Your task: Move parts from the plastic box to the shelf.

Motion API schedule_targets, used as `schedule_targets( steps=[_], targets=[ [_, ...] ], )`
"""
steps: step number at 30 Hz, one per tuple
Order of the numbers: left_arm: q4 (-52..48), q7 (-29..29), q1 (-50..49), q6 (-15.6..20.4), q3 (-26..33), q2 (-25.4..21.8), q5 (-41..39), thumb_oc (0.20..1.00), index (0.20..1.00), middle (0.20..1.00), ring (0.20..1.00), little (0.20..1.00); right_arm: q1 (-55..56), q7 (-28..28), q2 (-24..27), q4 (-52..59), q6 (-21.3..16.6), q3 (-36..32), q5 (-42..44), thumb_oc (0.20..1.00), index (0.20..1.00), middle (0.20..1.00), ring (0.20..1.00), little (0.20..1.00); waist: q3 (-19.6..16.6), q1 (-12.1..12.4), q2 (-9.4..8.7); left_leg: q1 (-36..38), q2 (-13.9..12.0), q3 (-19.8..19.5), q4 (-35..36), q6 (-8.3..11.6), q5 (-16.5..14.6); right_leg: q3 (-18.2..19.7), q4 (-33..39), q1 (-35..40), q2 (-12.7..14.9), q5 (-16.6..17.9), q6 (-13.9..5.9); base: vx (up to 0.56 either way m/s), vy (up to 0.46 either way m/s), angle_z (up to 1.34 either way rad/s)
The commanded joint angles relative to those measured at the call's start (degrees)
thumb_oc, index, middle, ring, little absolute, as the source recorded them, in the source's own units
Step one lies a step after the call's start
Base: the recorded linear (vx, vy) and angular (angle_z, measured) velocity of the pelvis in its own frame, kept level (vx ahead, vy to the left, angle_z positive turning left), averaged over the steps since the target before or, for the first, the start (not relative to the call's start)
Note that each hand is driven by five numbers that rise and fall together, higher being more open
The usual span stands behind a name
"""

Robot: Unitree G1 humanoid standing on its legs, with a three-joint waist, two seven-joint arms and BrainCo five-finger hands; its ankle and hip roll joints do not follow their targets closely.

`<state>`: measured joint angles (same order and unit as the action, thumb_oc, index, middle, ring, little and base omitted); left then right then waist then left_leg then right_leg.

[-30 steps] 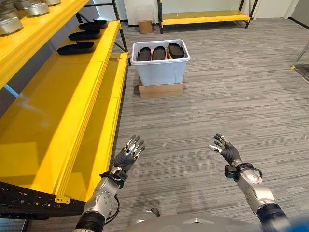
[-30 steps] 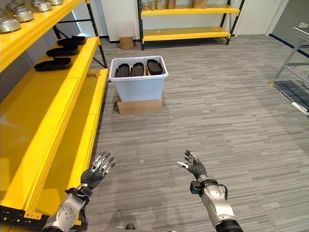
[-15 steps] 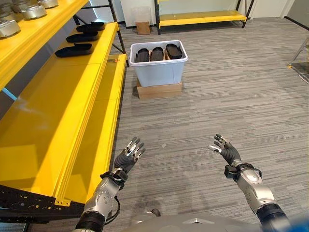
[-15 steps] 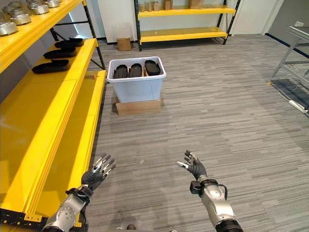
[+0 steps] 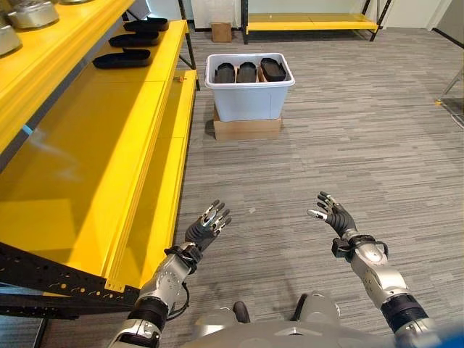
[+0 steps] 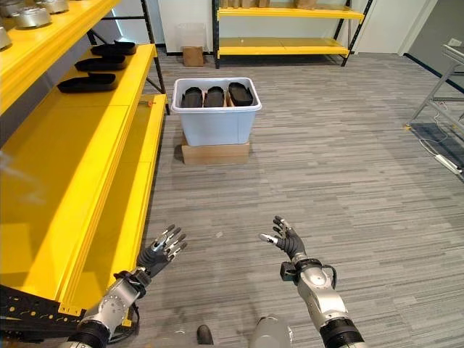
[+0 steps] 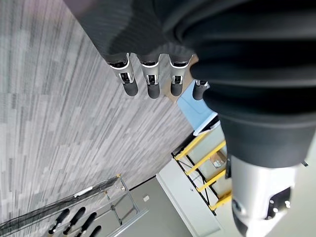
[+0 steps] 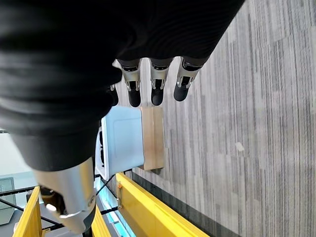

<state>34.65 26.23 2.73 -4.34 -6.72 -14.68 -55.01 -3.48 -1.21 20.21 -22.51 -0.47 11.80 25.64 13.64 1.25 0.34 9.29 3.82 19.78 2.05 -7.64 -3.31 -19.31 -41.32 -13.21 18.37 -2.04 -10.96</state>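
- Plastic box (image 5: 250, 98): upper centre of the frame, standing on a flat cardboard box (image 5: 247, 128) on the grey floor (image 5: 348, 145), just beside the yellow shelf (image 5: 94, 145).
- Parts in box (image 5: 247, 72): three black pieces, side by side.
- Parts on shelf (image 5: 122, 58): three black pieces in a row, upper left.
- Left hand (image 5: 205, 229): lower centre-left, above the floor, fingers straight and spread, holding nothing.
- Right hand (image 5: 331, 217): lower centre-right, fingers spread wide, empty.
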Motion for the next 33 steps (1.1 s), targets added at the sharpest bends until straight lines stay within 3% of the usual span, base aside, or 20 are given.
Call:
schedule_targets(
  steps=[1, 2, 3, 6, 7, 9, 14, 16, 19, 22, 24, 25, 26, 27, 29, 30, 31, 33],
  targets=[
    [-4.19, -0.06, 0.19, 1.46, -0.76, -0.93, -0.28, 1.0, 1.0, 1.0, 1.0, 1.0, -1.64, 0.96, -1.78, 1.81, -4.23, -2.34, -2.17, 1.0, 1.0, 1.0, 1.0, 1.0, -0.89, -0.61, -2.49, 3.26, -0.74, -3.26, -1.69, 4.23, -4.31, -1.96, 23.77, 4.2, -2.69, 14.64, -0.95, 0.37, -0.061, -0.01],
    [-4.58, -0.8, -0.29, 1.85, -1.51, -0.72, -0.63, 1.0, 1.0, 1.0, 1.0, 1.0, -1.59, 2.6, -1.67, 2.09, -5.21, -2.02, -4.7, 1.0, 1.0, 1.0, 1.0, 1.0, -0.46, -1.14, -3.23, 4.82, 0.28, -4.26, -1.49, 4.28, -6.15, -2.61, 31.37, 3.43, -2.51, 17.2, -1.75, 0.6, -0.127, 0.25],
    [-4.3, -0.79, -1.32, 2.47, -2.8, -0.76, -0.07, 1.0, 1.0, 1.0, 1.0, 1.0, -1.07, 2.09, -1.66, 1.82, -5.12, -2.01, -5.61, 1.0, 1.0, 1.0, 1.0, 1.0, -0.09, -1.61, -3.32, 6.03, 0.38, -5.96, -1.96, 4.27, -7.61, -1.14, 37.36, 2.54, -3.08, 17.6, -1.8, 0.63, -0.15, 0.34],
    [-3.83, -0.18, -1.98, 3.06, -3.74, -0.56, 0.88, 1.0, 1.0, 1.0, 1.0, 1.0, 0.06, 3.81, -1.39, 1.67, -7.07, -2.33, -7.57, 1.0, 1.0, 1.0, 1.0, 1.0, 0.0, -2.45, -3.64, 6.21, 0.04, -7.66, -3.57, 4.26, -8.57, 2.2, 39.91, 3.29, -4.3, 16.35, -1.53, 0.42, -0.118, 0.45],
    [-3.26, -0.22, -2.15, 2.8, -5.28, 0.2, 1.4, 1.0, 1.0, 1.0, 1.0, 1.0, 0.35, 7.31, -0.35, 0.14, -8.28, -2.88, -6.22, 1.0, 1.0, 1.0, 1.0, 1.0, -0.77, -3.49, -4.19, 5.99, -0.35, -9.11, -5.31, 4.68, -8.62, 5.64, 42.27, 5.73, -5.87, 14.46, -0.63, 0.54, -0.152, 1.06],
    [-3.7, -0.11, -3.24, 3.25, -5.6, 0.56, 1.65, 1.0, 1.0, 1.0, 1.0, 1.0, 0.53, 9.18, -0.12, -0.55, -8.75, -3.73, -6.54, 1.0, 1.0, 1.0, 1.0, 1.0, -1.63, -3.37, -4.37, 6.2, -0.77, -8.07, -5.87, 5.16, -9.08, 4.3, 41.22, 7.09, -6.05, 13.73, -0.2, 0.51, -0.139, 1.29],
    [-5.46, 0.05, -5.94, 2.95, -4.63, 0.51, -0.28, 1.0, 1.0, 1.0, 1.0, 1.0, -0.22, 19.13, 1.38, -2.49, -9.24, -5.95, -5.85, 1.0, 1.0, 1.0, 1.0, 1.0, -3.62, -2.75, -3.5, 6.28, -2.67, -4.79, -9.11, 6.6, -9.56, 0.96, 36.88, 9.52, -8.03, 9.29, 3.67, 0.45, -0.122, 0.05],
    [-5.67, 0.47, -6.58, 3.26, -4.41, 0.86, -0.56, 1.0, 1.0, 1.0, 1.0, 1.0, -0.19, 20.36, 1.5, -2.78, -9.7, -6.77, -5.77, 1.0, 1.0, 1.0, 1.0, 1.0, -3.95, -2.83, -2.92, 5.76, -4.2, -4.1, -11.76, 7.49, -8.38, 0.72, 36.15, 10.22, -9.3, 7.36, 5.0, 0.46, -0.171, -0.29],
    [-5.51, -0.8, -6.39, 3.88, -3.87, 1.51, 0.46, 1.0, 1.0, 1.0, 1.0, 1.0, 0.22, 20.34, 2.31, -1.69, -9.56, -6.95, -8.09, 1.0, 1.0, 1.0, 1.0, 1.0, -4.55, -3.22, -2.23, 1.64, -7.64, -4.07, -21.6, 10.04, -2.72, 1.38, 35.1, 11.54, -12.49, 2.89, 8.56, 0.47, -0.243, -0.48],
    [-4.5, -1.46, -5.49, 6.45, -4.13, 1.48, 3.47, 1.0, 1.0, 1.0, 1.0, 1.0, 0.37, 21.51, 2.73, -1.5, -9.98, -7.19, -7.82, 1.0, 1.0, 1.0, 1.0, 1.0, -4.97, -3.35, -2.07, 0.29, -8.01, -4.28, -27.68, 11.22, -0.62, 0.79, 34.59, 12.15, -14.04, 0.7, 10.3, 0.27, -0.173, -0.03],
    [-3.37, -1.29, -5.02, 6.67, -4.76, 1.76, 2.35, 1.0, 1.0, 1.0, 1.0, 1.0, 0.71, 22.07, 3.34, -2.27, -9.99, -7.4, -7.41, 1.0, 1.0, 1.0, 1.0, 1.0, -5.73, -3.44, -1.61, -0.55, -8.24, -3.99, -33.33, 13.21, 3.65, -0.51, 34.95, 13.12, -15.73, -1.23, 12.26, 0.21, -0.179, 0.17],
    [-2.88, -1.61, -4.76, 6.88, -4.8, 2.05, 2.91, 1.0, 1.0, 1.0, 1.0, 1.0, 0.83, 22.03, 3.58, -2.67, -10.24, -7.17, -6.25, 1.0, 1.0, 1.0, 1.0, 1.0, -5.95, -3.25, -1.88, -2.95, -8.23, -4.29, -40.32, 14.13, 6.17, -0.81, 35.39, 13.74, -16.16, -1.82, 13.25, 0.2, -0.218, 0.21],
    [-2.65, -1.37, -4.62, 6.62, -4.27, 2.05, 3.23, 1.0, 1.0, 1.0, 1.0, 1.0, 1.15, 21.52, 3.79, -3.02, -10.52, -7.28, -5.9, 1.0, 1.0, 1.0, 1.0, 1.0, -5.43, -2.64, -2.65, -8.06, -8.24, -4.33, -49.61, 14.08, 6.29, -0.17, 35.58, 15.23, -16.09, -2.63, 14.06, 0.2, -0.212, 0.06],
    [-2.89, -1.21, -4.62, 6.17, -3.68, 1.92, 3.59, 1.0, 1.0, 1.0, 1.0, 1.0, 1.29, 21.24, 3.8, -3.02, -10.63, -7.49, -6.09, 1.0, 1.0, 1.0, 1.0, 1.0, -5.04, -2.5, -2.84, -10.28, -9.45, -3.73, -53.03, 14.03, 6.04, 0.04, 35.66, 15.94, -16.14, -2.91, 14.3, 0.19, -0.135, -0.07],
    [-3.69, -1.31, -4.38, 5.69, -2.73, 1.44, 3.99, 1.0, 1.0, 1.0, 1.0, 1.0, 1.38, 20.04, 3.65, -2.96, -10.43, -7.88, -6.26, 1.0, 1.0, 1.0, 1.0, 1.0, -4.05, -2.37, -2.91, -12.74, -12.44, -1.3, -50.59, 13.17, 4.73, 0.64, 35.51, 17.39, -15.88, -3.28, 13.81, 0.19, 0.02, -0.27],
    [-4.67, -1.74, -3.81, 6.13, -2.45, 0.67, 2.99, 1.0, 1.0, 1.0, 1.0, 1.0, 0.97, 19.14, 3.05, -2.72, -9.8, -7.77, -6.82, 1.0, 1.0, 1.0, 1.0, 1.0, -3.08, -2.85, -2.99, -12.22, -15.84, 2.61, -40.53, 11.72, 3.16, 1.53, 35.13, 18.75, -15.36, -3.67, 12.88, 0.28, 0.144, -0.44],
    [-4.73, -1.69, -3.63, 6.4, -2.5, 0.57, 2.58, 1.0, 1.0, 1.0, 1.0, 1.0, 1.06, 18.97, 2.85, -2.68, -9.69, -7.61, -6.83, 1.0, 1.0, 1.0, 1.0, 1.0, -2.98, -3.2, -2.48, -11.59, -16.74, 3.04, -36.05, 12.6, 2.18, 2.0, 34.78, 19.6, -15.61, -4.67, 12.14, 0.32, 0.237, -0.33],
    [-5.46, -2.85, -3.11, 6.96, -2.85, 0.54, 1.43, 1.0, 1.0, 1.0, 1.0, 1.0, 1.57, 19.15, 2.27, -1.41, -8.99, -6.66, -7.81, 1.0, 1.0, 1.0, 1.0, 1.0, -2.74, -3.82, -2.03, -10.91, -16.75, 5.67, -21.84, 12.35, 3.22, 2.55, 34.75, 20.92, -14.57, -4.82, 10.53, 0.26, 0.286, -0.01]
  ],
)
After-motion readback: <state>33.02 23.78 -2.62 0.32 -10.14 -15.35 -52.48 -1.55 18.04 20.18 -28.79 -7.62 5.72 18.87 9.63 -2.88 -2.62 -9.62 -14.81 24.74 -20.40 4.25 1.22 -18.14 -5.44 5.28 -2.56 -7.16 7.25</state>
